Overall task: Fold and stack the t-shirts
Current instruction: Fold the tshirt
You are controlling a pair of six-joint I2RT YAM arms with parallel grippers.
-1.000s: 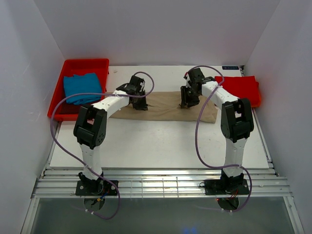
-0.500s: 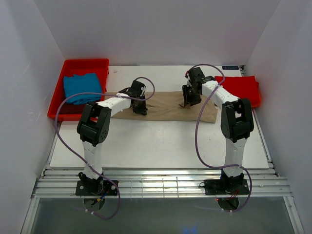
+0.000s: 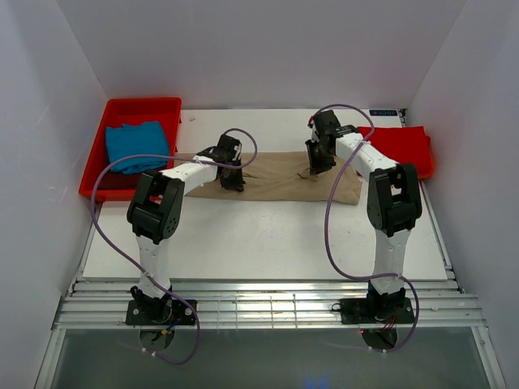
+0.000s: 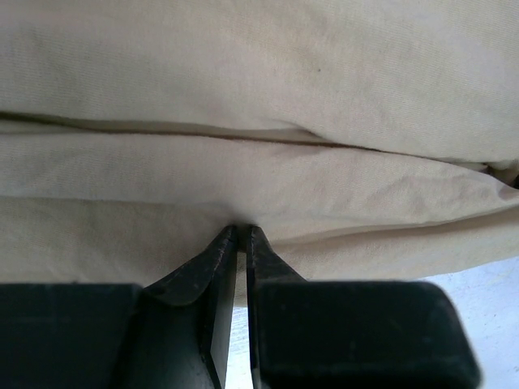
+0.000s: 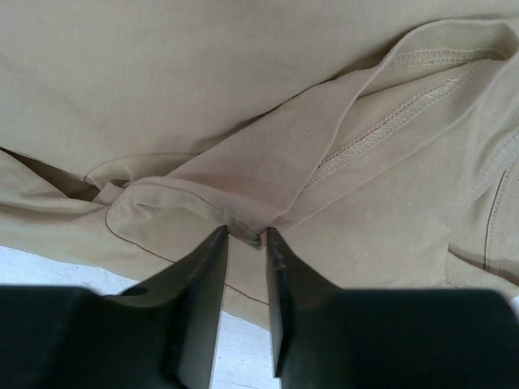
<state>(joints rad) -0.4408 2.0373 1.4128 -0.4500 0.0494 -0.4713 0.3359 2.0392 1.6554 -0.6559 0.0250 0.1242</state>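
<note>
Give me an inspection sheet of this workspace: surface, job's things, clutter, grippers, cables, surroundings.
Surface: white table, cloth across its middle.
Job's things: tan t-shirt laid out between the arms; blue t-shirt in the red tray, far left; red t-shirt at far right.
Clutter: small black device with a display at the table's back right edge.
Grippers: left gripper pinches the tan t-shirt's edge; right gripper pinches a fold of it.
Cables: purple cables loop off both arms.
Surroundings: white walls on three sides.

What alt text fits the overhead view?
The robot's left end effector and right end effector rest on a tan t-shirt spread on a white table. A blue t-shirt lies in a red tray, far left; a red t-shirt, far right.
</note>
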